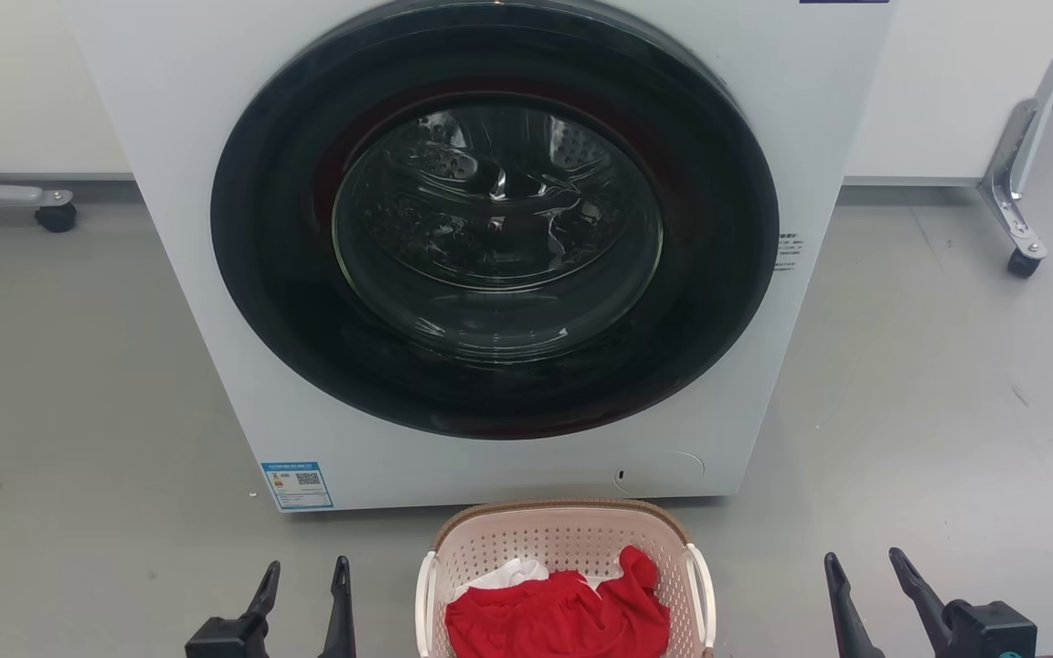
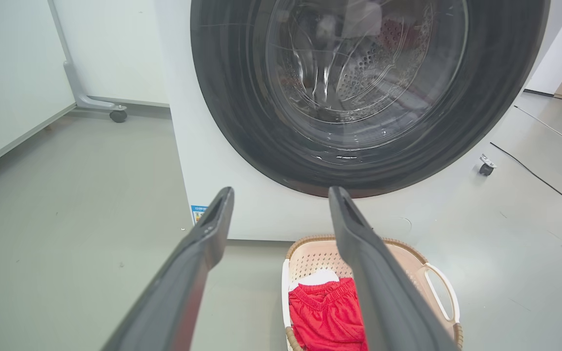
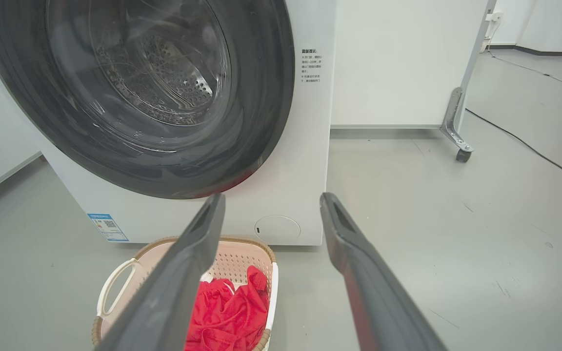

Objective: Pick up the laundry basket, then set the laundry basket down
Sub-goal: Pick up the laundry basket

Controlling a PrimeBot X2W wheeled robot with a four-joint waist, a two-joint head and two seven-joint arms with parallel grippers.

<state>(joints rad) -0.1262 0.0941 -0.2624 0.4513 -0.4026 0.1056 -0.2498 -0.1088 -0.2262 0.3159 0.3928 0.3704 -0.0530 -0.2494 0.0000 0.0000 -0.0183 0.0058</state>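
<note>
The laundry basket stands on the grey floor just in front of the washing machine, at the bottom middle of the head view. It is cream-white and perforated with a brown rim and white loop handles, and holds red and white clothes. My left gripper is open to the basket's left, apart from it. My right gripper is open to its right, also apart. In the left wrist view the basket lies partly behind my right-hand finger, the gripper empty. In the right wrist view the basket sits lower left of the gripper.
A white front-loading washing machine with a shut dark round door rises right behind the basket. White panels on caster feet stand at the back on both sides. A dark cable runs over the floor at the right.
</note>
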